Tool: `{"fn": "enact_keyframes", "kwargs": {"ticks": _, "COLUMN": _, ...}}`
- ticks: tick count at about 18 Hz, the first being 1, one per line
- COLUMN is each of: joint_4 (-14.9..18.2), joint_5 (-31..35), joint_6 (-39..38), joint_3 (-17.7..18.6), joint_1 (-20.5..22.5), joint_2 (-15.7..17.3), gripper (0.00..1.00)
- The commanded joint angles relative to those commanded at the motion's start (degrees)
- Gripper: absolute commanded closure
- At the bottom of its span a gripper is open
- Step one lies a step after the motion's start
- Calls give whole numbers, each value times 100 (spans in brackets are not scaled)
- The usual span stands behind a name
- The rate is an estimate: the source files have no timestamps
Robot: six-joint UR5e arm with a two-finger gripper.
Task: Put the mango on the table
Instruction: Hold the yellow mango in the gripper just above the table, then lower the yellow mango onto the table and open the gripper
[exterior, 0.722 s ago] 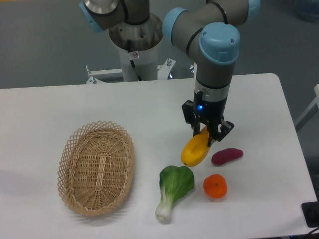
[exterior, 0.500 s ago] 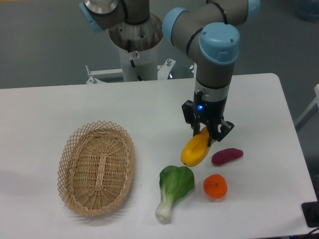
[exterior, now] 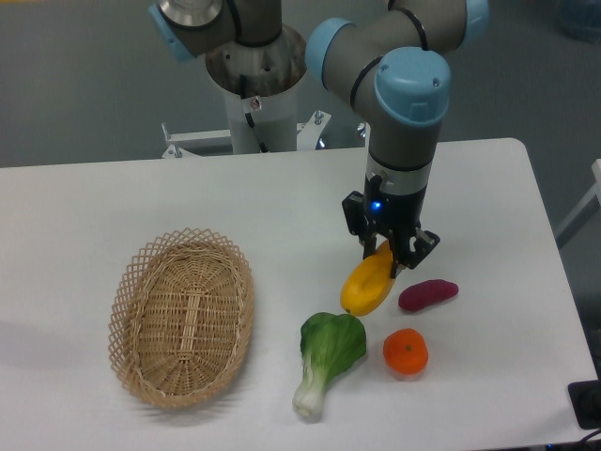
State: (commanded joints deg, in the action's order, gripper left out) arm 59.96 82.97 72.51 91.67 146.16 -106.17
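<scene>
Two-finger gripper (exterior: pixel 386 258): fingers closed on the upper end of the smooth yellow-orange elongated mango (exterior: pixel 367 285). No legible writing. White rectangular counter (exterior: pixel 282 202): bare behind the arm.

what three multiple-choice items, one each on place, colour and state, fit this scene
1. Where is the basket?
A. left part of the table
B. right edge
C. under the arm

2. What colour is the sweet potato?
A. green
B. purple
C. white

3. What is the gripper doing?
A. open above the tangerine
B. shut on the mango
C. holding the bok choy

Key: 1 A, the basket lies well left of the produce. 2 B, its skin is purple. 3 B, the jaws clamp the mango's upper end.
</scene>
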Motion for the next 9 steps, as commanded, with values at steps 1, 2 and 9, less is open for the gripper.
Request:
{"fn": "enact_keyframes", "kwargs": {"ticks": 1, "joint_4": -193, "joint_5": 0, "joint_6": 9, "joint_3": 79, "joint_1": 0, "joint_2": -62, "gripper": 74}}
{"fn": "enact_keyframes", "kwargs": {"ticks": 2, "joint_4": -447, "joint_5": 0, "joint_6": 9, "joint_3": 166, "joint_1": 0, "joint_2": -114, "gripper": 74}}
{"fn": "enact_keyframes", "kwargs": {"ticks": 9, "joint_4": -1285, "joint_5": 18, "joint_6": 533, "joint_3": 763, "joint_1": 9, "joint_2": -414, "gripper": 75}}
